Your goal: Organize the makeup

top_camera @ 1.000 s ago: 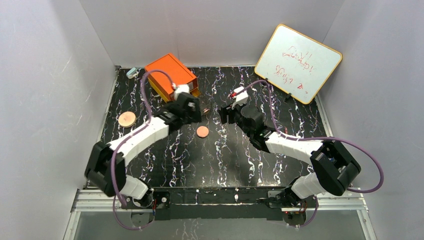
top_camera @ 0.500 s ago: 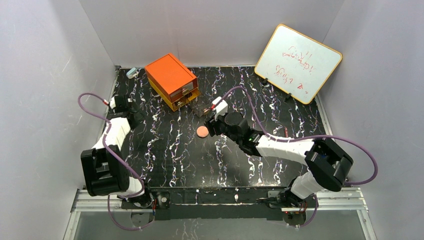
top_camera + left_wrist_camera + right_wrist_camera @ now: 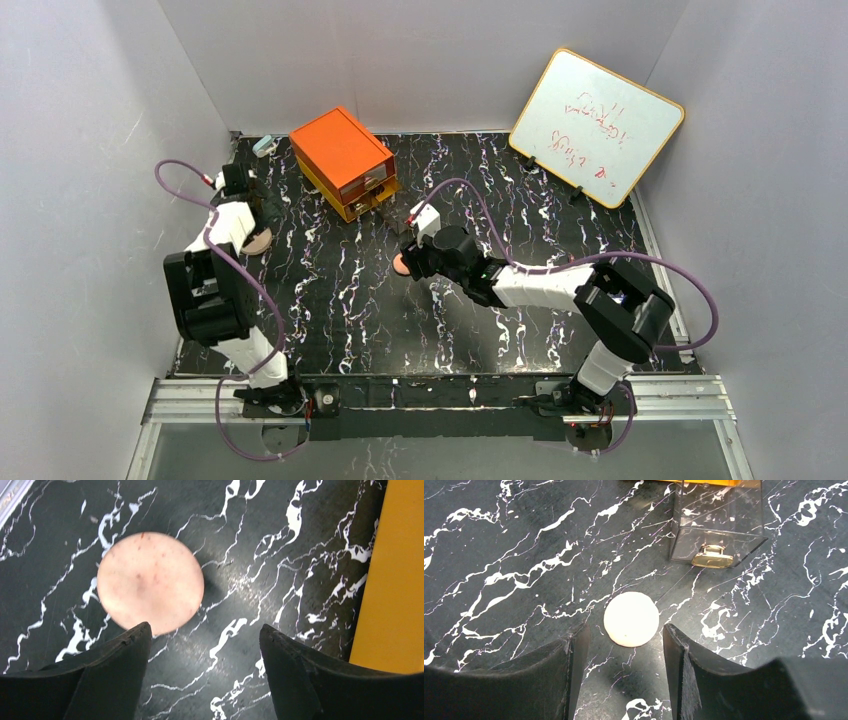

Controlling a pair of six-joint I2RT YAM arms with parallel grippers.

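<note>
A large peach-pink disc [image 3: 150, 582] lies flat on the black marbled table [image 3: 280, 540]; it also shows at the left in the top view [image 3: 262, 241]. My left gripper [image 3: 204, 627] is open and empty just above it, with the disc beside its left fingertip. A smaller pale disc [image 3: 631, 618] lies mid-table, half hidden in the top view [image 3: 399, 266]. My right gripper [image 3: 625, 630] is open and empty, its fingertips flanking the disc's near edge. A gold knob sits on the front of a clear drawer [image 3: 719, 525]. The pink stick is out of view.
An orange drawer box [image 3: 343, 152] stands at the back, its yellow side [image 3: 395, 580] to the right of my left gripper. A whiteboard [image 3: 597, 125] leans at the back right. A small pale object [image 3: 264, 145] lies in the back left corner.
My left arm swung from beside the orange box to the far left, over the large disc. My right gripper moved left and down to the small disc.
</note>
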